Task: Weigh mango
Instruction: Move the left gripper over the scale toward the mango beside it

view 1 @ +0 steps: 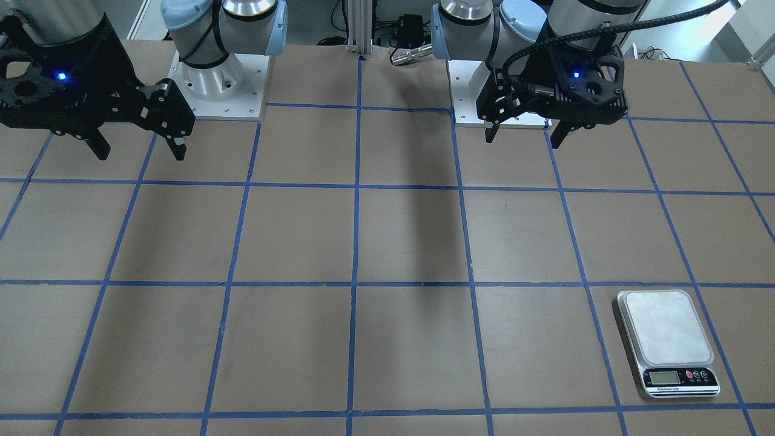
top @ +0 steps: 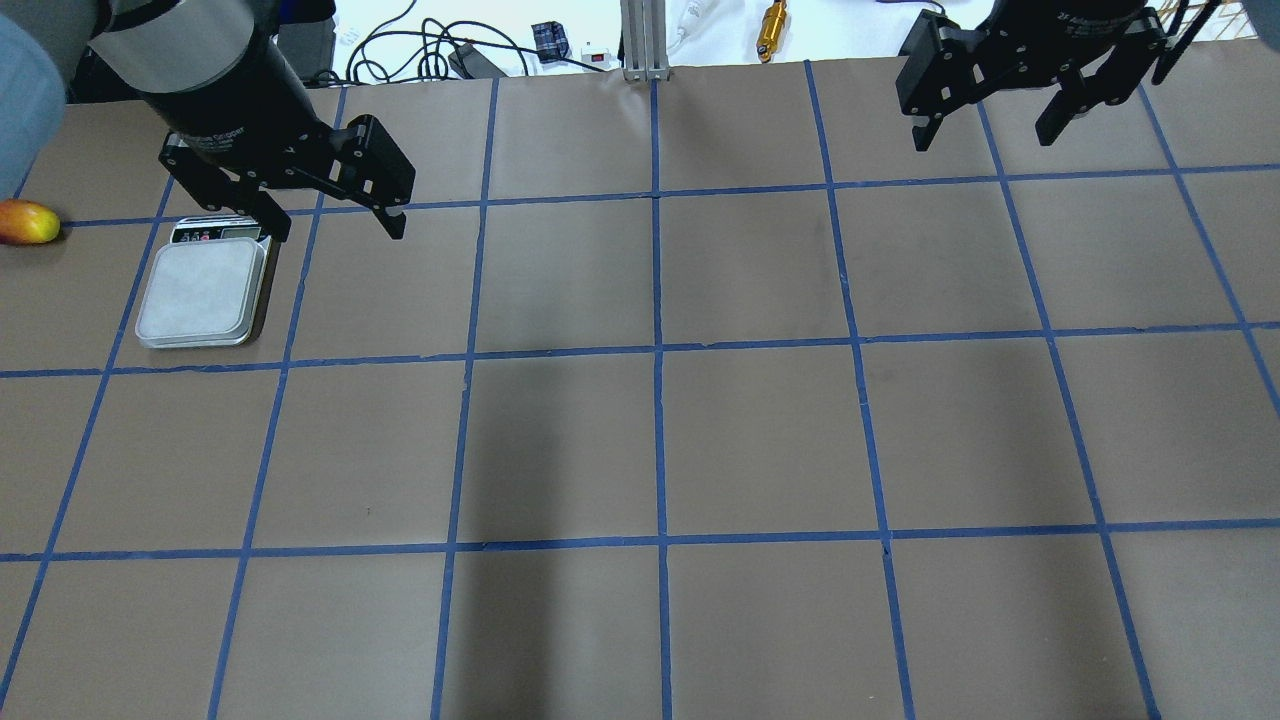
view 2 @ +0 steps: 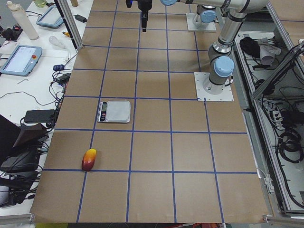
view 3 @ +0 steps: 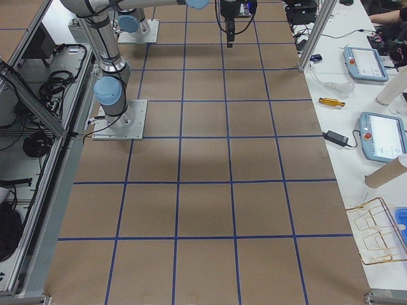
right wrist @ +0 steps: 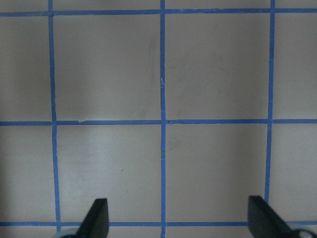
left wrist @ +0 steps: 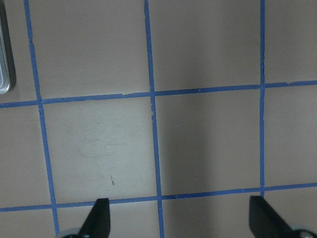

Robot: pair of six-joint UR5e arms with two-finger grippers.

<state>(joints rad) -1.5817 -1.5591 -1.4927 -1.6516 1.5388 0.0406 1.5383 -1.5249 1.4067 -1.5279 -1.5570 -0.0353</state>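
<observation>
The mango [top: 28,222], yellow shading to red, lies on the table at the far left edge in the overhead view. In the exterior left view it [view 2: 89,159] lies about one grid square nearer the camera than the scale [view 2: 114,111]. It is out of the front-facing view. The scale [top: 205,290] [view 1: 666,330] has a bare platform. My left gripper [top: 335,220] [view 1: 524,138] hangs open and empty above the table beside the scale; its wrist view [left wrist: 179,220] shows only the scale's edge [left wrist: 4,59]. My right gripper [top: 990,125] [view 1: 141,151] [right wrist: 179,220] is open and empty, far from both.
Blue tape lines divide the brown table [top: 660,440] into squares. The arm bases [view 1: 218,91] [view 1: 502,103] stand at the robot's side. Cables and a gold tool [top: 772,25] lie beyond the far edge. Tablets [view 2: 19,59] and a wire rack [view 3: 381,229] sit on side benches.
</observation>
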